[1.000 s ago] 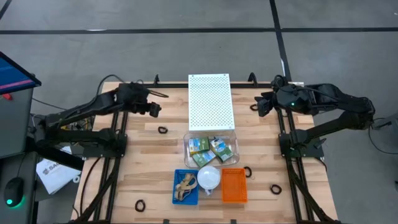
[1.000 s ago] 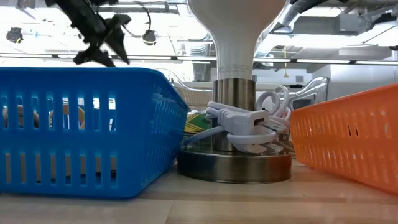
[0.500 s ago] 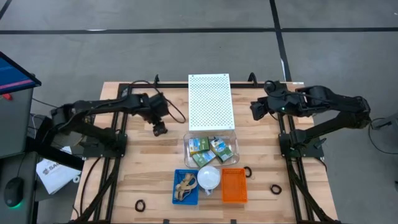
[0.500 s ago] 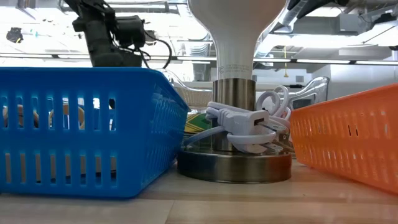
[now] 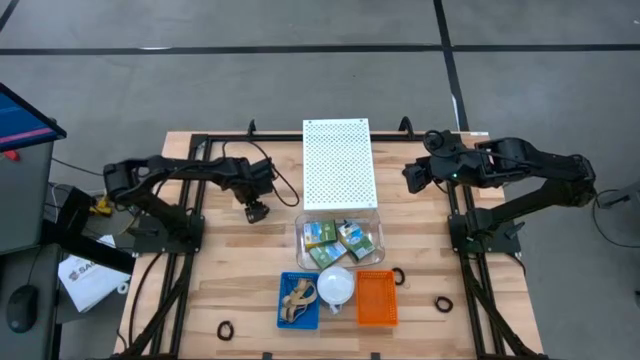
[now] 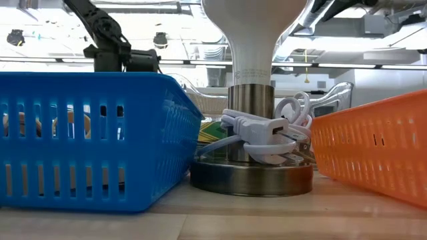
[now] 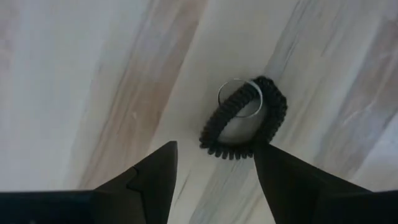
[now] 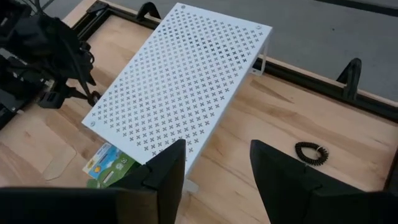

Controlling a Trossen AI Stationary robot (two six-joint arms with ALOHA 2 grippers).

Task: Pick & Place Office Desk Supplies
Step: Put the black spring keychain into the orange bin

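Sorting is part done: tan rubber bands (image 5: pixel 298 300) fill the blue slotted basket (image 5: pixel 284 287), black coiled rings (image 5: pixel 226 329) dot the wooden worktop (image 5: pixel 230 270). Left tool (image 7: pixel 214 163), fingers apart, hangs over one black coiled ring (image 7: pixel 244 126); right tool (image 8: pixel 217 163) waits apart.

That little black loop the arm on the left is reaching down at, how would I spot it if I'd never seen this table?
Start at the white perforated shelf standing at the middle back of the wooden table. Just to its left the left gripper points down with fingers open over a black coiled loop lying flat on the wood. Unlike the other black loops scattered near the table's edges, this one lies right under a gripper.
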